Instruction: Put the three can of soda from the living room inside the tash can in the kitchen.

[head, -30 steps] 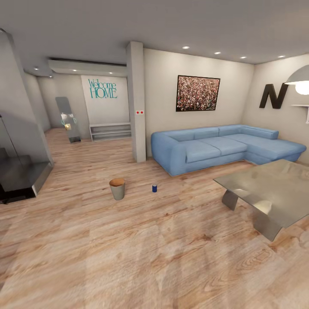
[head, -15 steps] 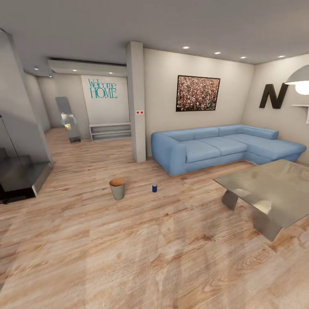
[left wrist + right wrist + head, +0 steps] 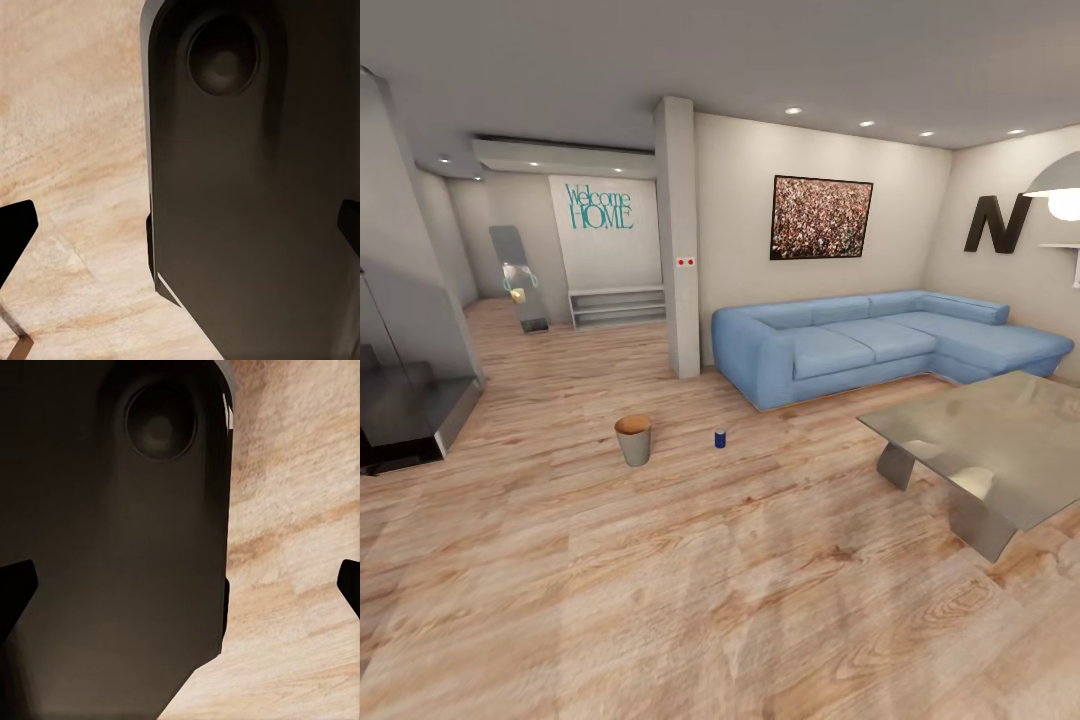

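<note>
The scene is taken from the head view, left to right. A dark stair block (image 3: 405,410) is seen at the far left. Right of it, the tash can (image 3: 633,440) stands upright on the wood floor (image 3: 690,590), and just beside it the dark blue can of soda (image 3: 720,438) stands upright, apart from the bin. Further right lie the blue sofa (image 3: 880,345) and the grey low table (image 3: 990,440).

In the wrist views, the left gripper (image 3: 180,229) and the right gripper (image 3: 180,585) are each seen with dark fingertips at opposite edges of the frame, so the jaws are spread wide and nothing is held. Both hang beside the robot's dark body (image 3: 255,172), well apart from the can and the bin.

The step in hand is judged to be the approach. Next, the base must be driven forward until the blue can lies between the fingers of one claw.
</note>
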Available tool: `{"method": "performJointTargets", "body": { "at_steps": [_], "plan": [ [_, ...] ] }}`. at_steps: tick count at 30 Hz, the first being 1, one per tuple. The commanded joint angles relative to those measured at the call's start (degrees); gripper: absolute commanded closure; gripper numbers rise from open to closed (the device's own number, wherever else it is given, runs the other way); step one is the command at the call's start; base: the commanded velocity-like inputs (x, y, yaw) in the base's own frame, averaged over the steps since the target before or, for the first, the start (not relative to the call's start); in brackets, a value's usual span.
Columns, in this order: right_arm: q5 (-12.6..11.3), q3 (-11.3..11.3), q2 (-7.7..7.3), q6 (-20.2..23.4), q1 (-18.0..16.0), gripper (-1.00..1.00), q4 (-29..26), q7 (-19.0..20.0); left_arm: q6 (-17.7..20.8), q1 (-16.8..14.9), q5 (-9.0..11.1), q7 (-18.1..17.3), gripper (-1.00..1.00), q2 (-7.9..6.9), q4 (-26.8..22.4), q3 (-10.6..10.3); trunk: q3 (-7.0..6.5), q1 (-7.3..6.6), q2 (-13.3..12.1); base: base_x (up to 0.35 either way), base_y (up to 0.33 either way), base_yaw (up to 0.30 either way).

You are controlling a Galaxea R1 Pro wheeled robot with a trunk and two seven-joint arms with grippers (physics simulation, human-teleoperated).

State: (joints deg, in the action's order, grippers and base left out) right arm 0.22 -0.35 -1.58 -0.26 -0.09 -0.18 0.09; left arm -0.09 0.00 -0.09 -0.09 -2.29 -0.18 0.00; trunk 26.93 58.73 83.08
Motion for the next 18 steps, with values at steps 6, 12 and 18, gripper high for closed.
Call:
{"method": "performJointTargets", "body": {
  "at_steps": [6, 12, 18],
  "plan": [
    [-0.02, 0.0, 0.0, 0.0, 0.0, -1.0, 0.0, 0.0, 0.0, 0.0, 0.0, 0.0, -1.0, 0.0, 0.0, 0.0, 0.0, 0.0, 0.0, 0.0, 0.0, 0.0],
    [-0.04, 0.0, 0.0, 0.01, 0.0, -1.0, 0.0, 0.0, 0.0, 0.0, 0.0, 0.0, -1.0, 0.0, 0.0, 0.0, 0.0, 0.0, 0.0, 0.0, 0.0, 0.0],
    [-0.04, 0.0, 0.0, 0.02, 0.0, -1.0, 0.0, 0.0, 0.0, 0.0, 0.0, 0.0, -1.0, 0.0, 0.0, 0.0, 0.0, 0.0, 0.0, 0.0, 0.0, 0.0]
  ]
}}
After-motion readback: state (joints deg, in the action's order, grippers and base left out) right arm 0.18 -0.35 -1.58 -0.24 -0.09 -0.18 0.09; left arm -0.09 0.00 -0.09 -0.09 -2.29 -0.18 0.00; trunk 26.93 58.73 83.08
